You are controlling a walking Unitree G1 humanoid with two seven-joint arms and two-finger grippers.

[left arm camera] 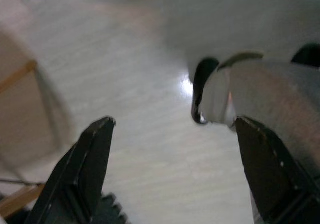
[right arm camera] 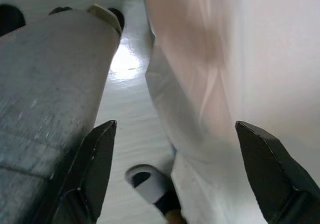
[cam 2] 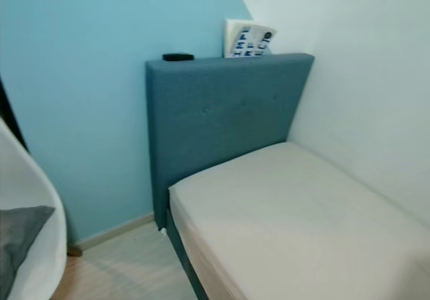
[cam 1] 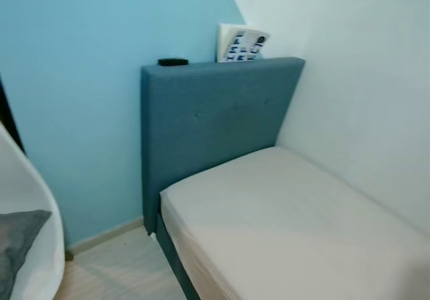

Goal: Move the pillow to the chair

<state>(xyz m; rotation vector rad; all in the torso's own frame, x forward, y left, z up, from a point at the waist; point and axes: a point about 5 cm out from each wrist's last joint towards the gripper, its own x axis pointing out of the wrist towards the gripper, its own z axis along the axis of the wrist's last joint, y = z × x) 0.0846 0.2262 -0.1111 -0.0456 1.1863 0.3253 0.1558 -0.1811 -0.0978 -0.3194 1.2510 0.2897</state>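
A grey pillow (cam 1: 17, 241) lies in the seat of a white shell chair (cam 1: 48, 213) at the lower left edge of the eye views. Only a corner of each is in frame. The bed's mattress (cam 1: 289, 219) is bare, with no pillow on it. My left gripper (left arm camera: 176, 121) hangs open above pale wooden floor, nothing between its black fingers (left arm camera: 90, 169). My right gripper (right arm camera: 176, 125) is also open and empty, hanging low beside the bed's white side (right arm camera: 210, 83).
The blue upholstered headboard (cam 1: 215, 119) stands against a light blue wall, with a small black object (cam 1: 173, 62) and a patterned book (cam 1: 240, 45) on top. A white wall runs along the bed's right side. Floor (cam 1: 121, 270) lies between chair and bed. My own grey leg (right arm camera: 45, 83) is close to the right gripper.
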